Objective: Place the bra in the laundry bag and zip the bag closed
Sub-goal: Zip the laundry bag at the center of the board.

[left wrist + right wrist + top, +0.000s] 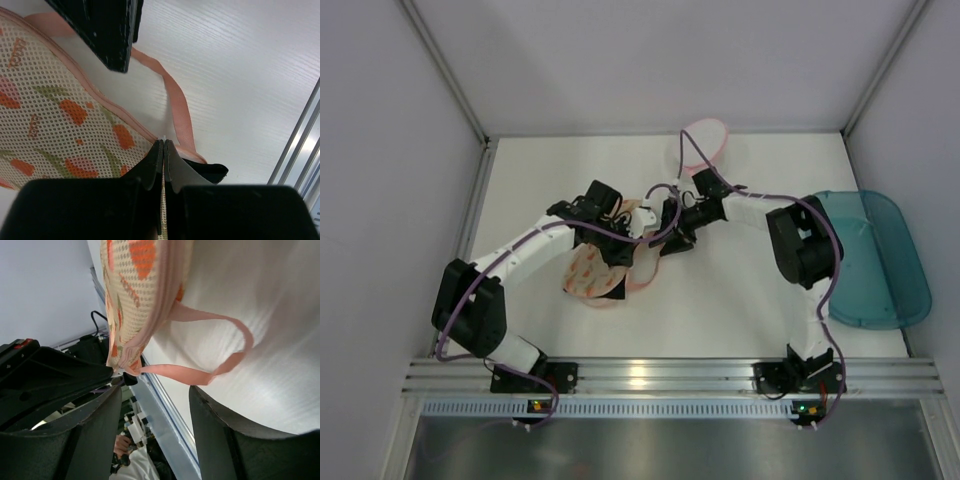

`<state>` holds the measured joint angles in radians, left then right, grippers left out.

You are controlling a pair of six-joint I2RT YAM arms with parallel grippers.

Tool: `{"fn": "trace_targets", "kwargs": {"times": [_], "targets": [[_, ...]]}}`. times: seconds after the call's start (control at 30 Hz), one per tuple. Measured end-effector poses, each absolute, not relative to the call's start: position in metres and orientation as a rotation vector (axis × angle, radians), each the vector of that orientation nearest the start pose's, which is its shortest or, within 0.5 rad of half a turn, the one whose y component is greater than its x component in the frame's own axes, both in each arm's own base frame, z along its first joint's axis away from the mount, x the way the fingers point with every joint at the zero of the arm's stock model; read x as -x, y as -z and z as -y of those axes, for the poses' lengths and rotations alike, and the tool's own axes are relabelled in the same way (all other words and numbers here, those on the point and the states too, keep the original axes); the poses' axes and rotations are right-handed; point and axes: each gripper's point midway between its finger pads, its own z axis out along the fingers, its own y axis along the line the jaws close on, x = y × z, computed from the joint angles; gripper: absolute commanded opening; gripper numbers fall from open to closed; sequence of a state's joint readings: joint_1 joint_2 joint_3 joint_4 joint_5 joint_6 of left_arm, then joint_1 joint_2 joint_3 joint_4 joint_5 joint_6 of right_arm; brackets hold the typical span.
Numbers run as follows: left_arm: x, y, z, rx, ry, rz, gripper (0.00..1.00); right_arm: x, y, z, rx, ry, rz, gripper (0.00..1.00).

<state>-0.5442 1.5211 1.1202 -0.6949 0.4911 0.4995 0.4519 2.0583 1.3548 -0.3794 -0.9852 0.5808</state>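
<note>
The left end effector (163, 145) was clamped together on the pink rim of the laundry bag (50, 125), mid-tabletop (740, 300). The right end effector (155, 392) stood apart, empty, beside the pink loop (220, 362). The bra wasn't clearly visible, probably inside: zipping stage. Next, right needs the zip pull.

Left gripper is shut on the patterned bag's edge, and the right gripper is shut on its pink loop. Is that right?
Not quite. The left gripper is shut on the laundry bag at its edge, but the right gripper stands open. The right wrist view shows its fingers wide apart, with the pink loop hanging free beyond them.
</note>
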Motion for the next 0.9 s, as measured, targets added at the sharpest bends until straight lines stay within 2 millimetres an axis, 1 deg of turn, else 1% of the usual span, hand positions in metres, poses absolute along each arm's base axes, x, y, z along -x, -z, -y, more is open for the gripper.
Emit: {"fn": "trace_targets", "kwargs": {"times": [0.17, 0.23, 0.4, 0.43, 0.5, 0.53, 0.6, 0.63, 0.67, 0.7, 0.77, 0.8, 0.9], "targets": [[-0.254, -0.114, 0.232, -1.454, 0.669, -2.136, 0.0, -0.288, -0.089, -0.346, 0.219, -1.684, -2.771, 0.55], [-0.254, -0.114, 0.232, -1.461, 0.67, -2.129, 0.0, -0.285, -0.088, -0.354, 0.218, -1.705, -2.772, 0.55], [-0.253, -0.114, 0.234, -1.474, 0.671, -2.119, 0.0, -0.281, -0.082, -0.37, 0.212, -1.741, -2.777, 0.49], [-0.252, -0.114, 0.235, -1.477, 0.674, -2.117, 0.0, -0.279, -0.08, -0.371, 0.214, -1.743, -2.781, 0.43], [-0.252, -0.114, 0.235, -1.482, 0.676, -2.113, 0.0, -0.276, -0.076, -0.375, 0.213, -1.747, -2.793, 0.36], [-0.251, -0.114, 0.236, -1.487, 0.676, -2.108, 0.0, -0.275, -0.075, -0.376, 0.211, -1.748, -2.799, 0.31], [-0.251, -0.115, 0.236, -1.499, 0.673, -2.097, 0.0, -0.273, -0.073, -0.379, 0.211, -1.753, -2.803, 0.25], [-0.25, -0.115, 0.236, -1.504, 0.671, -2.092, 0.0, -0.273, -0.074, -0.379, 0.209, -1.755, -2.805, 0.24], [-0.249, -0.114, 0.235, -1.509, 0.669, -2.087, 0.0, -0.273, -0.075, -0.38, 0.209, -1.762, -2.802, 0.22], [-0.247, -0.114, 0.234, -1.516, 0.667, -2.081, 0.0, -0.273, -0.075, -0.38, 0.213, -1.767, -2.798, 0.12], [-0.243, -0.113, 0.232, -1.53, 0.659, -2.066, 0.0, -0.272, -0.077, -0.38, 0.212, -1.78, -2.797, 0.01], [-0.242, -0.113, 0.231, -1.534, 0.657, -2.062, 0.0, -0.272, -0.078, -0.381, 0.214, -1.787, -2.795, 0.0], [-0.239, -0.113, 0.23, -1.543, 0.653, -2.049, 0.0, -0.271, -0.079, -0.381, 0.211, -1.796, -2.797, 0.0]]}}
